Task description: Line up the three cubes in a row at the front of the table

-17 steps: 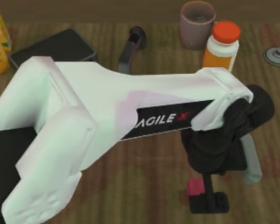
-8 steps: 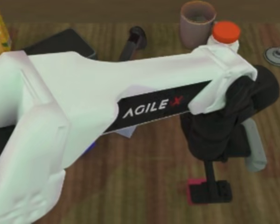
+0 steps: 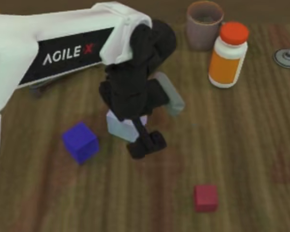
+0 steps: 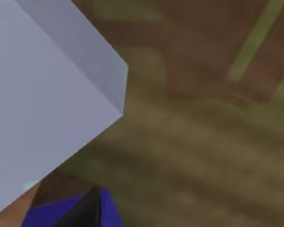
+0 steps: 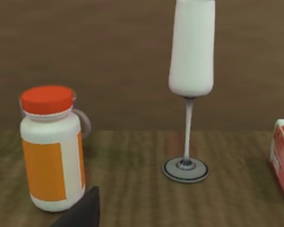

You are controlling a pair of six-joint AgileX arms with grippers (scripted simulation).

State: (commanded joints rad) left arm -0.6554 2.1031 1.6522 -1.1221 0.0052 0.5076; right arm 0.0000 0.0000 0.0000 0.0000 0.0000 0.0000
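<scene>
**A:** Where is the left gripper?

**B:** In the top view it is just left of centre. The white AgileX arm comes in from the upper left of the frame. The black gripper hangs over the larger pale blue-white matte cube and hides that cube's upper right part.

**A:** Is it grasping the cube?

**B:** I cannot tell, because the black wrist covers that spot. The left wrist view only shows the cube filling its upper left, with a strip of the medium deep blue matte cube along the lower edge.

**A:** And the cubes on the brown wood-grain table?

**B:** The deep blue one is at centre left, near the pale one with a gap between them. The small dark red matte cube lies alone at lower right of centre, well apart from both.

**A:** What else is there?

**B:** At the upper right are a white bottle with an orange label and red cap, a brownish cup just behind it, and the base of a tall white stemmed glass at the right edge.

**A:** The right gripper?

**B:** Only a dark wedge of it shows at the lower edge of the right wrist view, in front of the bottle. I cannot tell its grip either.
</scene>
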